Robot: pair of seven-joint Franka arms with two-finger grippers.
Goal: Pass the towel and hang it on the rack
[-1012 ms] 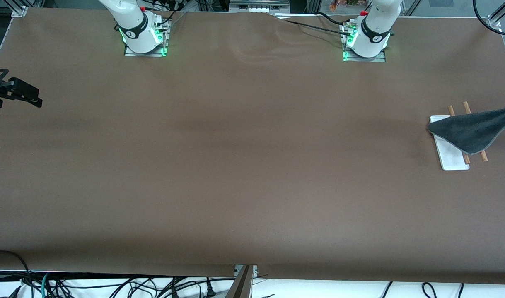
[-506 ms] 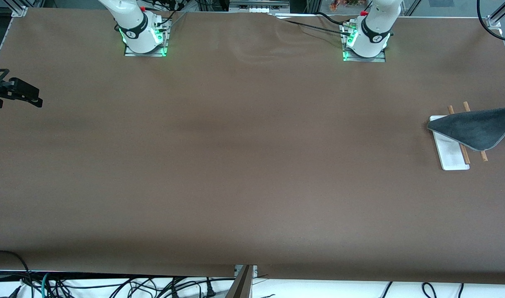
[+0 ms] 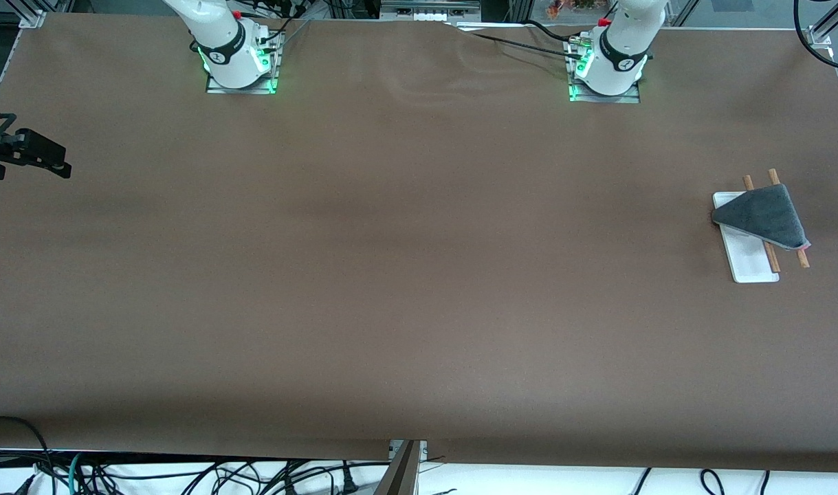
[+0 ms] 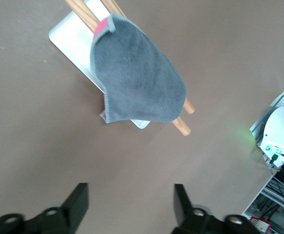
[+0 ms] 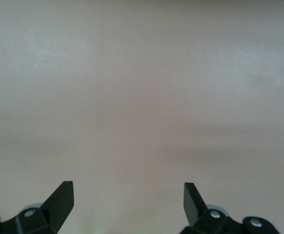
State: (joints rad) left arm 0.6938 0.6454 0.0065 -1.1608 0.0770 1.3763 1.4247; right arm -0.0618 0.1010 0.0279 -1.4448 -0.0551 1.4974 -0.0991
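Note:
The dark grey towel (image 3: 762, 214) lies draped over the two brown rods of the rack (image 3: 752, 265), at the left arm's end of the table. In the left wrist view the towel (image 4: 137, 83) hangs across both rods (image 4: 185, 127) above the white base (image 4: 73, 39), with a pink tag at one corner. My left gripper (image 4: 131, 195) is open and empty, up in the air beside the rack, over bare table; it is out of the front view. My right gripper (image 5: 128, 192) is open and empty over bare table at the right arm's end, where the arm waits.
The right arm's black hand (image 3: 40, 151) shows at the edge of the front view. The table is covered in brown cloth. Both arm bases (image 3: 240, 62) stand along the table edge farthest from the front camera. Cables hang below the near edge.
The towel was stretched from the rack toward the table's end, held by one corner. Now it is let go and lies folded over the rods. The right arm has not moved.

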